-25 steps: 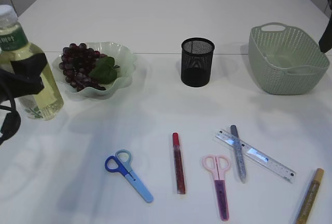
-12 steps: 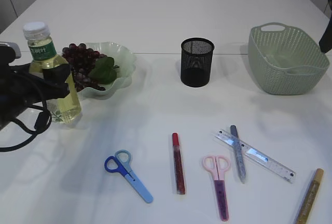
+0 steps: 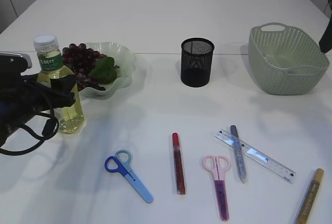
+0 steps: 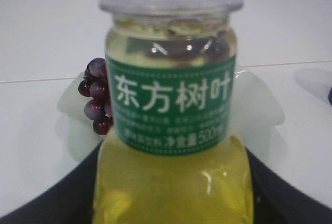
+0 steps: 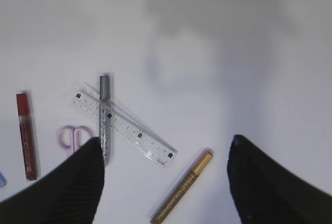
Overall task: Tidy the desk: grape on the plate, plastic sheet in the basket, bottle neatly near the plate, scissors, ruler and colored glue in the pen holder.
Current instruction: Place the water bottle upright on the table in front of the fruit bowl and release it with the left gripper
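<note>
— Where is the clear plastic bottle of yellow liquid with the green label (image 3: 58,89) right now?

— Upright, just beside the pale green wavy-rimmed plate (image 3: 124,58), on its near-left side. The left gripper (image 3: 49,93) is clamped around the bottle's body; the left wrist view shows the label filling the frame with black fingers (image 4: 282,193) on either side.

— And the dark purple grapes (image 3: 78,63)?

— Lying on the plate with a green leaf (image 3: 105,71).

— The right gripper (image 5: 166,177)?

— Its jaws stand wide apart, holding nothing, above the white table (image 3: 155,22), over the transparent ruler (image 5: 122,124).

— What lies loose on the table?

— A silver glitter glue pen (image 3: 237,152) crossing the ruler, a gold one (image 3: 309,195) near the right edge, a red one (image 3: 178,163), pink-and-purple scissors (image 3: 219,182) and blue scissors (image 3: 127,175). The black mesh pen holder (image 3: 197,61) stands behind them, and the grey-green woven basket (image 3: 286,60) is at the far right.
</note>
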